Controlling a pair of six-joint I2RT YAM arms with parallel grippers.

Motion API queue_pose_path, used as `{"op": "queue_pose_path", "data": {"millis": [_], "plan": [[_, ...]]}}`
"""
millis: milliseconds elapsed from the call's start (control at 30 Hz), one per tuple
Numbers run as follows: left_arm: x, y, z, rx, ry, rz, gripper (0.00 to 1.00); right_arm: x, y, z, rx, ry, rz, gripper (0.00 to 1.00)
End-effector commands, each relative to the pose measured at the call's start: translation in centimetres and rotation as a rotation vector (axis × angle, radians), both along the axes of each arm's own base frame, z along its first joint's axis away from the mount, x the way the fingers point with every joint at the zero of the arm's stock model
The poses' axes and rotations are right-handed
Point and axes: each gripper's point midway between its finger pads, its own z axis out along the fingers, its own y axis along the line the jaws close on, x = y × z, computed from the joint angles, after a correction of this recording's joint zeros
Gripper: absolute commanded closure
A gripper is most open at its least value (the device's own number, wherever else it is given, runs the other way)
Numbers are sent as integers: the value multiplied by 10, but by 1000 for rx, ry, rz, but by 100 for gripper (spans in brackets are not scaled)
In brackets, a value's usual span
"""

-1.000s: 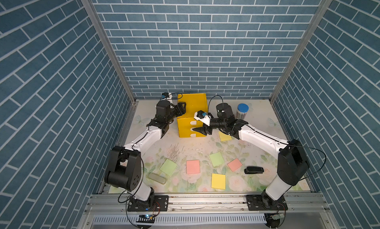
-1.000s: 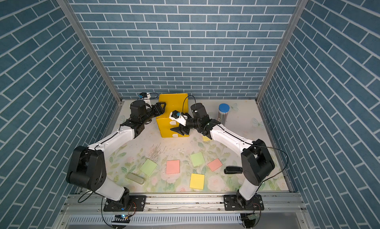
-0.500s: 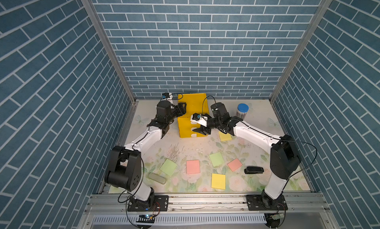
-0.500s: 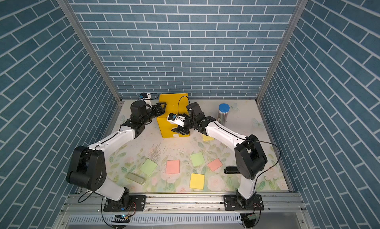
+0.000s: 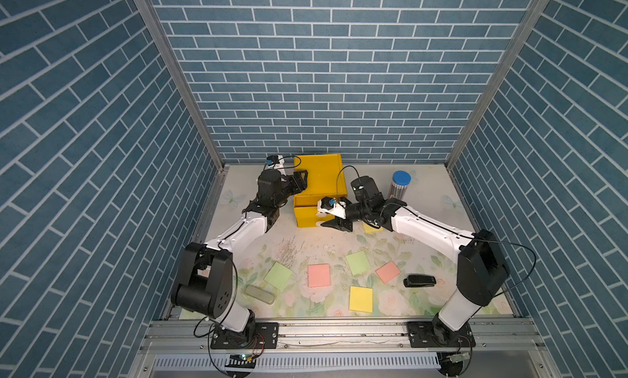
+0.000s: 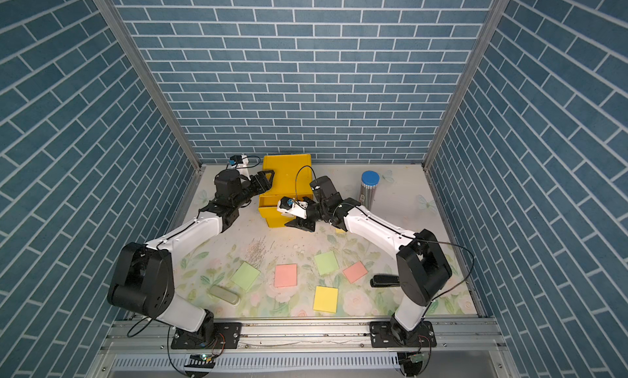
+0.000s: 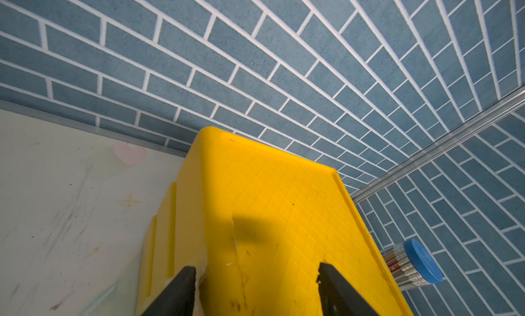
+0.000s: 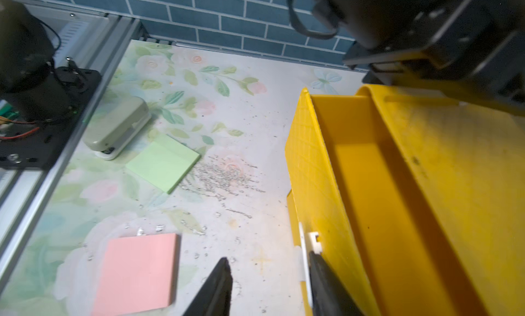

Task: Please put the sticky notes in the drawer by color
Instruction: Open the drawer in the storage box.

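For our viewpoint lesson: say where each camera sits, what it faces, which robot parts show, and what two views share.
Both top views: high at the front, looking down on the table; left arm and right arm show whole.
Left wrist: behind the left gripper, facing the yellow drawer cabinet and back wall; its fingers show.
Right wrist: behind the right gripper, facing the open top drawer and green pad; its fingers show.
Shared: both wrist views show the cabinet.

left claw (image 5: 303, 181) parted, arm stretched forward | right claw (image 5: 328, 224) parted, arm angled inward
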Motion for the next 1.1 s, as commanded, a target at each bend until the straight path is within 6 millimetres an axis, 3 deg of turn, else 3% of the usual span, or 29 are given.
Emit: {"op": "queue_pose_path", "data": {"millis": [0, 167, 400, 567, 633, 900, 1067], "plan": [[-15, -9, -44, 33, 129, -42, 28, -59, -14, -38, -107, 236, 43, 53], [-16, -8, -42, 35, 127, -38, 28, -76, -18, -39, -74, 248, 18, 50], [-18, -8, -31, 30, 112, -37, 26, -63, -1, -16, -22, 196, -23, 47], [-22, -11, -13, -12, 77, -55, 13, -54, 0, 11, 67, 102, -51, 46], [-23, -13, -6, -31, 64, -63, 12, -55, 0, 22, 127, 82, -56, 41], [-28, -13, 7, -57, 35, -67, 10, -55, 1, 17, 200, 88, -58, 42], [-32, -13, 14, -69, 25, -75, 11, -54, -4, 38, 320, 54, -81, 43]]}}
